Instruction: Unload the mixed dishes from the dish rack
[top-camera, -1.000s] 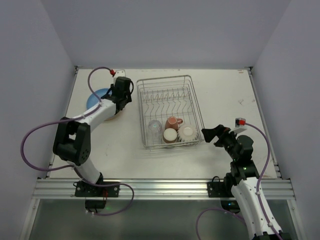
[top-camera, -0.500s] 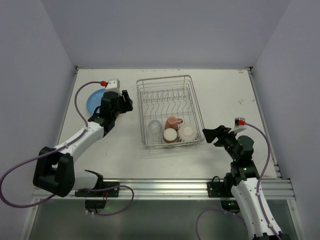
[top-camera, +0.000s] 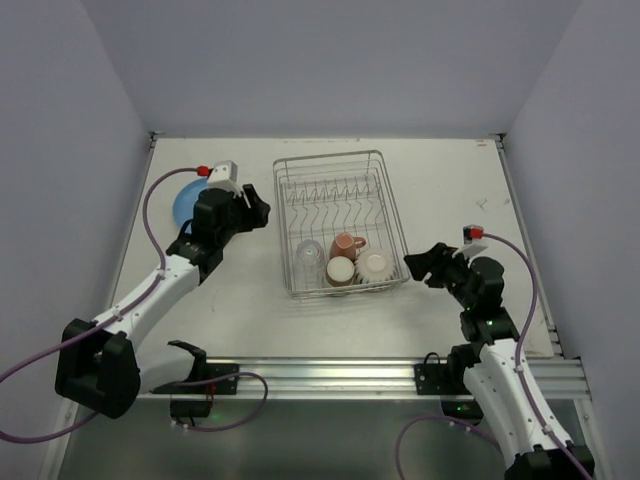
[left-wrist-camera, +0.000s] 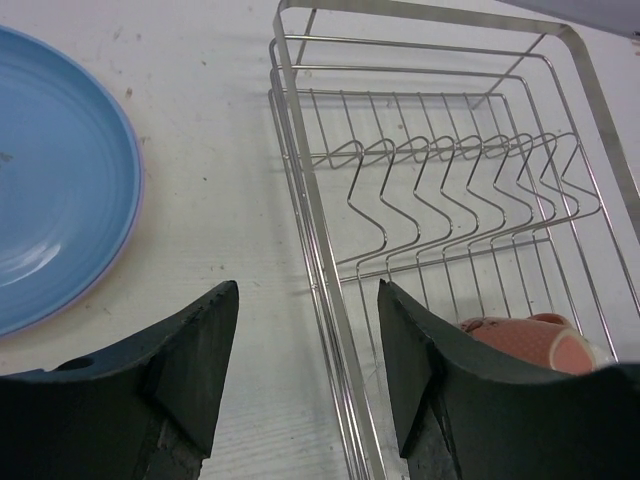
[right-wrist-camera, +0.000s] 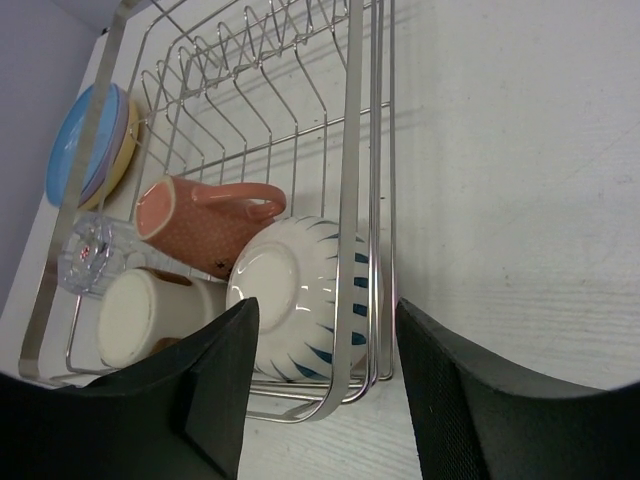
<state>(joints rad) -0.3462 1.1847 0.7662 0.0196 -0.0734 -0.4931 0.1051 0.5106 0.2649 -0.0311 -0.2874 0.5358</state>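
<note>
The silver wire dish rack (top-camera: 328, 156) stands mid-table. At its near end lie a clear glass tumbler (top-camera: 309, 255), two reddish-brown cups (top-camera: 347, 245) (top-camera: 340, 271) and the cream ribbed bowl (top-camera: 374, 266). The plate slots are bare. The blue plate (top-camera: 186, 200) lies on the table left of the rack, on top of the purple and yellow plates (right-wrist-camera: 85, 145). My left gripper (top-camera: 255, 212) is open and empty, just short of the rack's left rim (left-wrist-camera: 310, 200). My right gripper (top-camera: 420, 265) is open and empty, just outside the rack's right wall (right-wrist-camera: 352, 150), beside the bowl (right-wrist-camera: 300, 295).
Grey walls close in the table on the left, far and right sides. The arm bases and a metal rail run along the near edge (top-camera: 320, 372). Purple cables loop from both arms.
My left gripper has moved up and hangs between the plate stack and the rack. My right gripper has stayed in place.
</note>
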